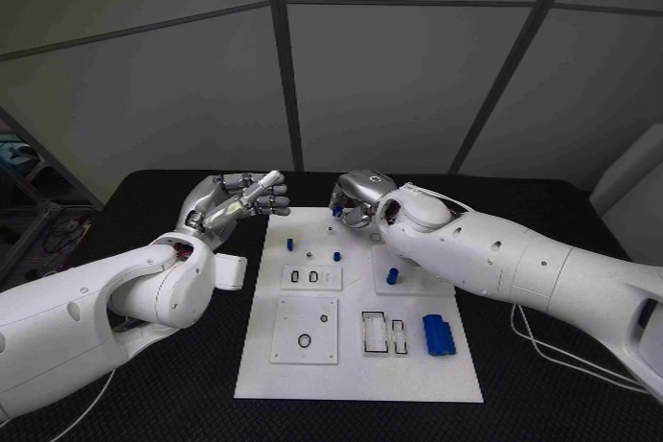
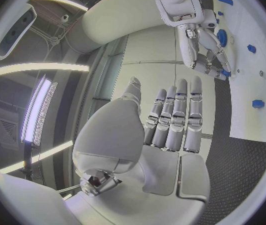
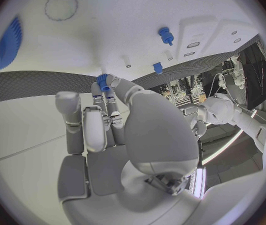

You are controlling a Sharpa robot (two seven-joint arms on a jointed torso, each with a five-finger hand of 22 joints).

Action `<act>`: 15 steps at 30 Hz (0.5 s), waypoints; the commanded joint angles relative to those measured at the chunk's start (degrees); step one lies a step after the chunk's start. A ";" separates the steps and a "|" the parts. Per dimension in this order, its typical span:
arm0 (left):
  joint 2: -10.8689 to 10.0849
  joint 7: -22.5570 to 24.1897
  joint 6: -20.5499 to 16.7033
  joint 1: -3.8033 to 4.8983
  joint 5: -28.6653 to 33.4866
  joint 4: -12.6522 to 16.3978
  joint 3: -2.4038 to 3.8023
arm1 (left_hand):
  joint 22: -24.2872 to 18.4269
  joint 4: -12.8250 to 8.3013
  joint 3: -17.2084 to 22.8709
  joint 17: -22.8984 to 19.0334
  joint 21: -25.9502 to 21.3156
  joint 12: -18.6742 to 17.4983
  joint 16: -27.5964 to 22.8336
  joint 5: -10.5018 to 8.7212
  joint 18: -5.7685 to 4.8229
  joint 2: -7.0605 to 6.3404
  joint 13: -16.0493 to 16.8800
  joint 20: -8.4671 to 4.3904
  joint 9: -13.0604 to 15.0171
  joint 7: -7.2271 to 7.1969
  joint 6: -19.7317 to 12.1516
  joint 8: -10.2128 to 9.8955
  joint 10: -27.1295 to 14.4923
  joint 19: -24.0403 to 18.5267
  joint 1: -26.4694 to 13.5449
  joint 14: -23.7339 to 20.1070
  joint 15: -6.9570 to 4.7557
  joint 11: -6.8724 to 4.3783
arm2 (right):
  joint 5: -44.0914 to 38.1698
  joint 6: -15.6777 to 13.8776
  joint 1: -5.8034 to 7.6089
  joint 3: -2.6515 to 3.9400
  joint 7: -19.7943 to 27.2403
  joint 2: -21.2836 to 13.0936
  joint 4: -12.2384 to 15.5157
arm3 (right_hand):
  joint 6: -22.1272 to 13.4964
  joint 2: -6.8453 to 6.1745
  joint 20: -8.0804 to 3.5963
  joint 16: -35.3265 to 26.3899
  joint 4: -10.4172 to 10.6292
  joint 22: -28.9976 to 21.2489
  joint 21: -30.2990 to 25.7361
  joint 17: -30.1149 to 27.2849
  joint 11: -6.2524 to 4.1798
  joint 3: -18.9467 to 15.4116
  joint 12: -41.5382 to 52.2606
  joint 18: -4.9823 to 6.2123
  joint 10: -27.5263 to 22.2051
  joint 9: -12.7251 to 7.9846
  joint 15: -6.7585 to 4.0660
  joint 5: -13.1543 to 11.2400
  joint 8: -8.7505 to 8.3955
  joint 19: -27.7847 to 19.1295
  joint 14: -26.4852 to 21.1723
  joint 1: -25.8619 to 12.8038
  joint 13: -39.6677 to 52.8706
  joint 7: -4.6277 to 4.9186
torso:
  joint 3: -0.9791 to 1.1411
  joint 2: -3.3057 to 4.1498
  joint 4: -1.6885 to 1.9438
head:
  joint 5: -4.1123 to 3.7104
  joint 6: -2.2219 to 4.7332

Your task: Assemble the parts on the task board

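Head view, board: the white board (image 1: 359, 365) lies in the middle of the black table (image 1: 553, 404), long side running away from the robot.
Head view, parts: a ribbed blue block (image 1: 438, 335) sits near the board's right edge, a short blue peg (image 1: 391, 275) stands on a raised tile, a small blue peg (image 1: 291, 243) stands farther back, and a black ring (image 1: 304, 341) lies on the near left tile.
Head view, left hand: the left hand (image 1: 238, 200) hangs just off the board's far left corner, palm turned sideways, fingers pointing right; nothing shows in it.
Head view, right hand: the right hand (image 1: 362, 200) is bent down over the board's far end, with a bit of blue at its fingertips.
Left wrist view: the left hand's fingers lie straight and side by side over an empty palm, so it holds nothing; across from it the right hand's fingertips close on a small blue piece (image 2: 225, 73).
Right wrist view: the right hand pinches that blue piece at its fingertips, just above the board's far edge; two blue pegs stand beyond.
Step in hand, my judgement: seating this piece in a socket at the far end.
Doing it well: keep the piece upright, line it up over the hole, lower slowly, and release only once it is seated; which hole is meant I cannot tell.
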 commanded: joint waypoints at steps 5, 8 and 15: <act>0.10 0.15 0.73 0.14 -0.47 0.12 0.05 | -0.12 -0.35 -0.18 0.06 -0.26 -0.25 -0.39 -0.29 0.37 0.25 -0.06 0.05 -0.10 0.39 0.00 -0.32 -0.33 0.27 -0.18 -0.06 0.31 0.13 | 0.30 1.95 0.14 0.02 0.56 0.54 -0.64 | -0.25 -0.36 0.11 0.26 0.09 0.11 0.46 0.10 -1.13 0.15 -0.09 -0.63 1.25 0.02 -0.16 0.33 -0.23 -0.21 3.04 -0.42 -0.01 0.21 | 0.02 0.05 -0.04 | 0.02 -0.12; 0.11 0.11 0.78 0.15 -0.47 0.19 0.05 | -0.12 -0.35 -0.18 0.06 -0.26 -0.25 -0.39 -0.29 0.37 0.25 -0.06 0.05 -0.10 0.39 0.00 -0.32 -0.33 0.27 -0.18 -0.06 0.31 0.13 | 0.32 2.35 0.14 0.01 0.63 0.68 -0.81 | -0.39 -0.45 0.15 0.30 0.13 0.12 0.50 0.13 -1.08 0.13 -0.12 -0.62 1.07 -0.01 -0.12 0.28 -0.34 -0.29 3.04 -0.55 -0.04 0.24 | -0.01 0.05 -0.05 | 0.02 -0.16; 0.10 0.05 0.87 0.17 -0.47 0.23 0.05 | -0.15 -0.36 -0.20 0.07 -0.28 -0.30 -0.42 -0.29 0.37 0.28 -0.06 0.06 -0.10 0.41 -0.03 -0.36 -0.37 0.27 -0.20 -0.06 0.32 0.16 | 0.33 3.08 0.14 0.00 0.46 0.93 -1.16 | -2.81 -1.38 0.67 0.91 0.59 -0.22 0.45 0.73 -0.39 0.15 -0.25 -0.53 -1.78 -0.54 0.51 -0.13 -1.61 -1.20 3.07 -1.73 -0.31 0.77 | -0.02 0.03 -0.09 | 0.00 -0.22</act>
